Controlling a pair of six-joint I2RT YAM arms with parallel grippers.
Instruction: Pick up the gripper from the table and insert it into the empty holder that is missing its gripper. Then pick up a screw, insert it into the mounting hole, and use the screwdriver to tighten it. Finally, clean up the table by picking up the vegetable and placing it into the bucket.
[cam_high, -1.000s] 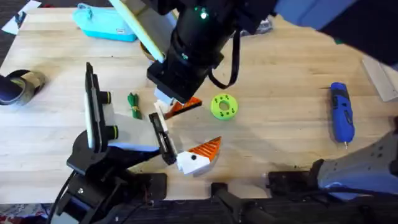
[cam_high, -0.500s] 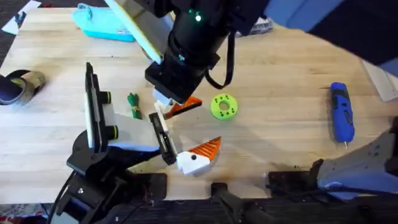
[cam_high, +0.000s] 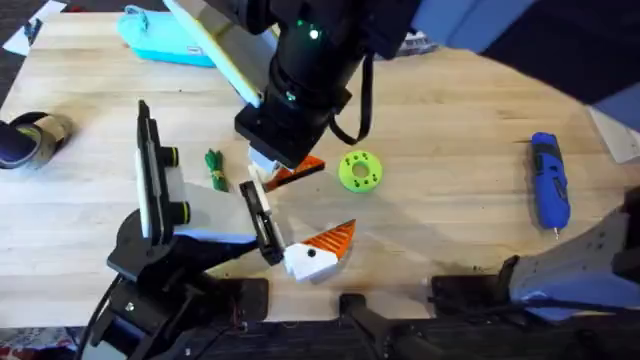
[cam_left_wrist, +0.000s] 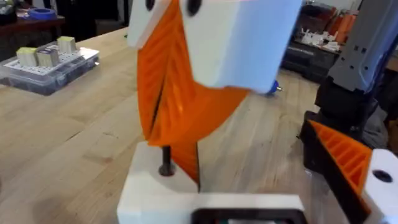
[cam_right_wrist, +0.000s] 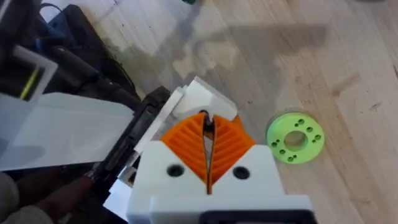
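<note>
From overhead, the right pincer reached in over the middle of the bench, clenched on a screw at the gripper's mounting hole. The gripper's orange wedge stuck out toward the lime-green disc, and the part sat just at the far end of the holder. The overhead view did not settle whether it was seated there.

The right wrist view showed the grip closely. The pincer's orange pads were pressed almost together, the gripper's white block showed beyond them, and the black holder ran off beside it. The disc lay on bare wood nearby.

The left wrist view came from the opposite side and low down. It showed the white block with a dark hole in it, the ribbed orange pads rising above it, and the twin finger standing apart to one side.

The rest showed from overhead. The twin finger lay near the bench's near edge. The vegetable lay beside the black plate with yellow-green knobs. The screwdriver lay well apart by the right edge, and a teal pouch sat at the far left corner. The left pincer was released.
</note>
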